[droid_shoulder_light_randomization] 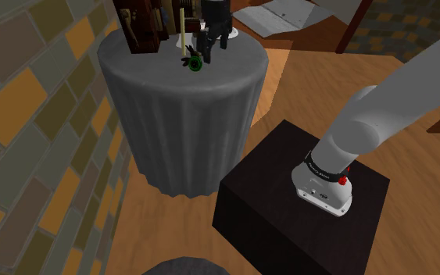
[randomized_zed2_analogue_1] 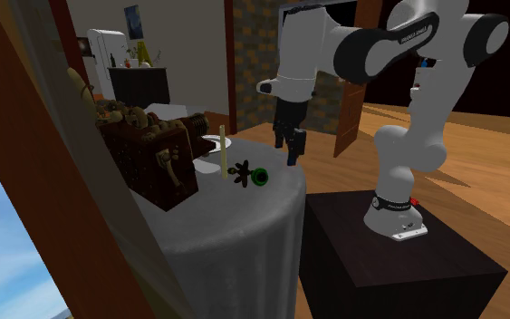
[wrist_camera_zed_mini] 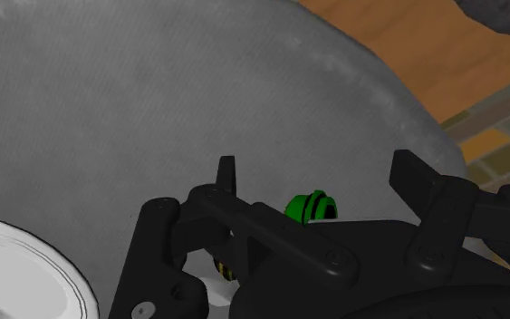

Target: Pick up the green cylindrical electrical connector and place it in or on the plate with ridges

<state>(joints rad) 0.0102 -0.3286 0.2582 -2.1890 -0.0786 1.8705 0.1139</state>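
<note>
- The green connector (wrist_camera_zed_mini: 313, 207) lies on its side on the grey-draped table (droid_shoulder_light_randomization: 187, 117), near the edge and apart from the white plate (wrist_camera_zed_mini: 17, 272).
- The gripper (wrist_camera_zed_mini: 318, 168) hovers above it, fingers spread wide, holding nothing.
- It is probably light, stiff and smooth (it may roll), so grip across its round green body.

A grey-draped round table (droid_shoulder_light_randomization: 187, 117) stands on a wooden floor (droid_shoulder_light_randomization: 288, 86) beside a patchwork-tiled wall (droid_shoulder_light_randomization: 30, 117).

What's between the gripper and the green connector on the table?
Nothing but bare grey tablecloth: in the second exterior view, the open gripper hovers beside the connector with only cloth between.
</note>
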